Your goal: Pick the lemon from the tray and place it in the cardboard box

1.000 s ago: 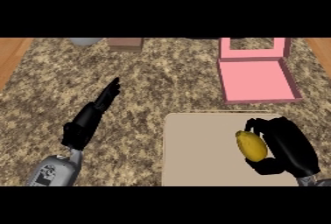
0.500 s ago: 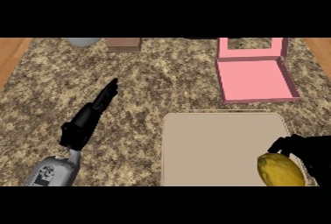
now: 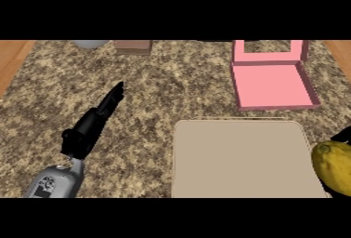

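You can see that the lemon (image 3: 334, 166) is no longer lying on the tray (image 3: 240, 160): it shows large at the right edge of the head view, just past the tray's right rim and over the speckled desk (image 3: 158, 79). Only a small black piece of the right hand (image 3: 342, 135) is visible above the lemon, so I judge that this hand carries it, but you cannot tell from here how its fingers are set around the fruit. The pick step looks done, and the place step is still to do. The box that waits for the lemon is the pink open one (image 3: 273, 83) (the task calls it cardboard, but it shows pink), standing at the far right of the desk, beyond the tray and apart from it, with its lid raised at the back; nothing lies inside it. For the next move you should bring the lemon forward and a little to the left, over the near wall of the box, before you let it go. The left hand (image 3: 103, 114) rests at the left side, fingers straight and released, holding nothing. At the far edge there are a grey object (image 3: 90, 43) and a brown block (image 3: 133, 47), both well apart from the work.
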